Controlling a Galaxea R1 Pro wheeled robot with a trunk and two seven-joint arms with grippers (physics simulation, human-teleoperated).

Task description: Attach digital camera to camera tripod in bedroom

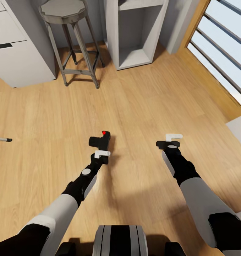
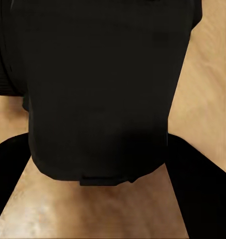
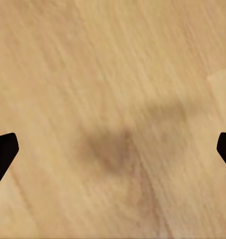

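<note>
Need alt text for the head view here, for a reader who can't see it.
The left gripper holds the digital camera, red button up, above a light wood floor. The right gripper hangs open and empty. Behind stand a grey stool, a white shelf and a window.

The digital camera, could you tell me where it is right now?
In the head view the digital camera sits left of centre, held in the left gripper above the wood floor, with the grey stool farther back.

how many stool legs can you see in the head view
4. All belong to the grey stool at the upper left: two front legs splay toward the wood floor, two darker rear legs stand behind them by the white cabinet.
</note>
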